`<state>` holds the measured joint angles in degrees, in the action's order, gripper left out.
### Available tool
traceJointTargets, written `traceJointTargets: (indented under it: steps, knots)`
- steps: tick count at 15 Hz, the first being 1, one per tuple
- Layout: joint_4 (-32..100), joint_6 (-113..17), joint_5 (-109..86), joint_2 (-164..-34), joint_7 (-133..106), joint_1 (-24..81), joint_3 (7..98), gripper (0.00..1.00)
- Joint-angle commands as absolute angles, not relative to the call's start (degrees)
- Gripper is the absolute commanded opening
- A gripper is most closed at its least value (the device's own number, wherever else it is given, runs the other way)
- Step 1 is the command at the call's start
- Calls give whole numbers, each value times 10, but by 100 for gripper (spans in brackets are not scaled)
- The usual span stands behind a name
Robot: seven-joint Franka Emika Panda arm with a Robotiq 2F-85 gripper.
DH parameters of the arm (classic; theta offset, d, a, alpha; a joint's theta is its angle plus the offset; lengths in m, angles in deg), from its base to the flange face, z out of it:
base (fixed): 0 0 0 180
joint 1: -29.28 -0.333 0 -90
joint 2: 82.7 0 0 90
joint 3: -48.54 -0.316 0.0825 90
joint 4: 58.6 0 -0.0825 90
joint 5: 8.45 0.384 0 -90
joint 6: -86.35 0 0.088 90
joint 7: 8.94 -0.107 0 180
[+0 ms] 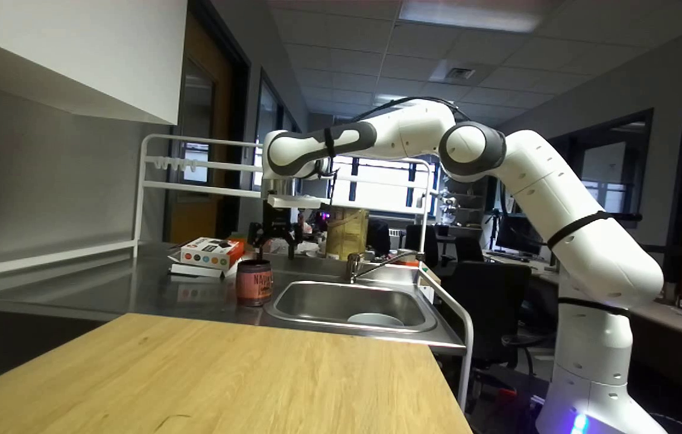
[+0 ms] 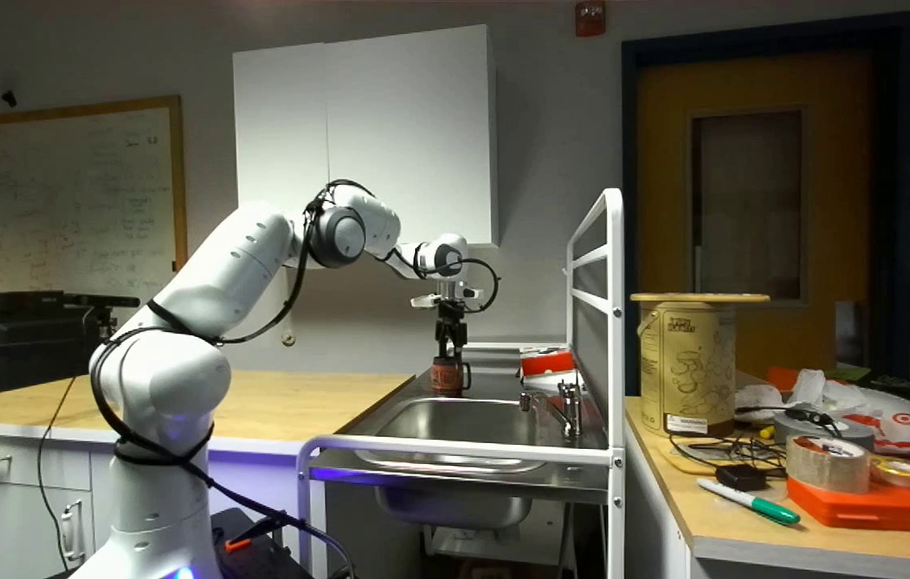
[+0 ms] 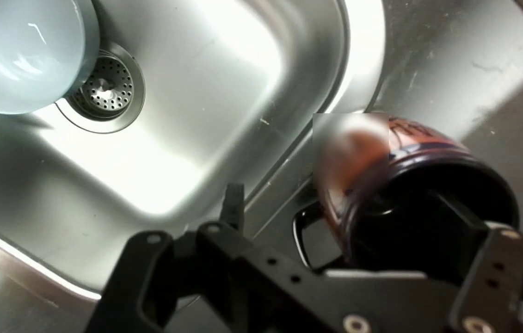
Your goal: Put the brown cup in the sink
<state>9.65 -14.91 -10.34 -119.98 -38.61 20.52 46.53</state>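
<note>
The brown cup (image 1: 254,283) is a pinkish-brown mug with dark lettering, a dark rim and a black handle. It stands upright on the metal counter beside the sink (image 1: 353,327). It also shows in an exterior view (image 2: 447,375), with the handle on its right, and in the wrist view (image 3: 423,134). My gripper (image 1: 275,248) is open right above the cup. In the wrist view, one finger is over the cup's dark mouth and the other is outside, past the handle, so the gripper (image 3: 347,206) spans wall and handle. I cannot tell how deep the finger reaches.
A pale bowl (image 3: 25,55) lies in the sink beside the drain. The faucet (image 2: 570,410) stands at the sink's edge. A red-and-white box (image 1: 211,252) lies behind the cup. White rails (image 2: 595,305) border the counter, and a wooden tabletop (image 1: 226,374) adjoins it.
</note>
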Motion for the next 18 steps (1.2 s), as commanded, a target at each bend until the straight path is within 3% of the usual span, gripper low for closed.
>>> traceJointTargets:
  steps: [1,3,11,14,18]
  knots:
    - [-15,-95,-98,-1275,-399,184,479,75]
    - [-47,-80,-97,-1301,-402,180,485,69]
    - [-140,-32,-94,-1347,-402,183,497,7]
    - [-153,-26,-95,-1347,-405,189,491,2]
    - [-161,-26,-94,-1355,-406,195,491,6]
